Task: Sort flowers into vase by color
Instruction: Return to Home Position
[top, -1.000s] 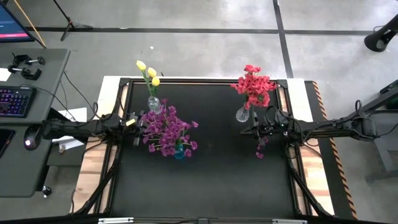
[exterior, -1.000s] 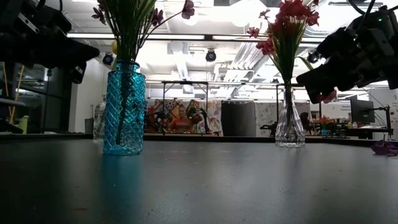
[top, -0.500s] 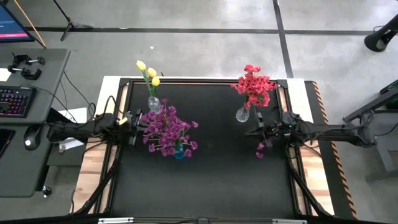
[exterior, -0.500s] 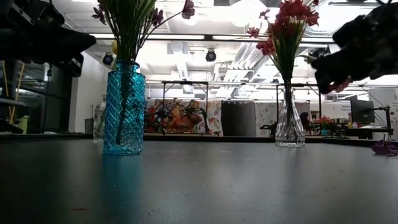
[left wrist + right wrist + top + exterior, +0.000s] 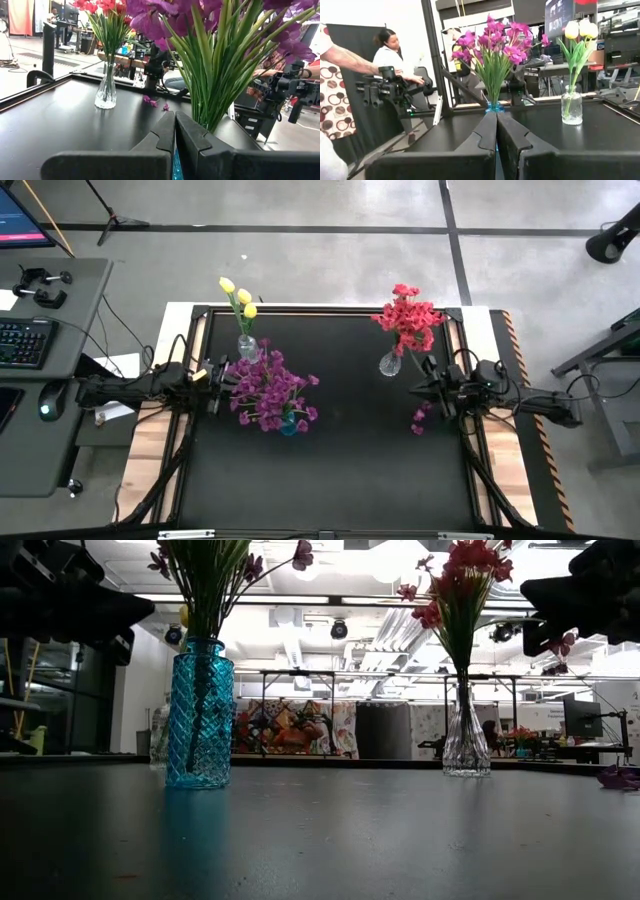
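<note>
The purple flowers [image 5: 270, 390] stand bunched in the blue vase [image 5: 200, 712] at the left of the black table [image 5: 350, 480]. The yellow flowers [image 5: 238, 295] sit in a small clear vase [image 5: 247, 347] just beyond it, and the red flowers [image 5: 408, 315] fill a taller clear vase [image 5: 390, 363] at the far right. 1 loose purple sprig [image 5: 420, 420] lies nearer, on the right. The left gripper [image 5: 175, 131] hangs just left of the purple bunch, its 2 fingers pressed together on nothing. The right gripper [image 5: 496, 131], right of the red bunch, is likewise closed and empty
</note>
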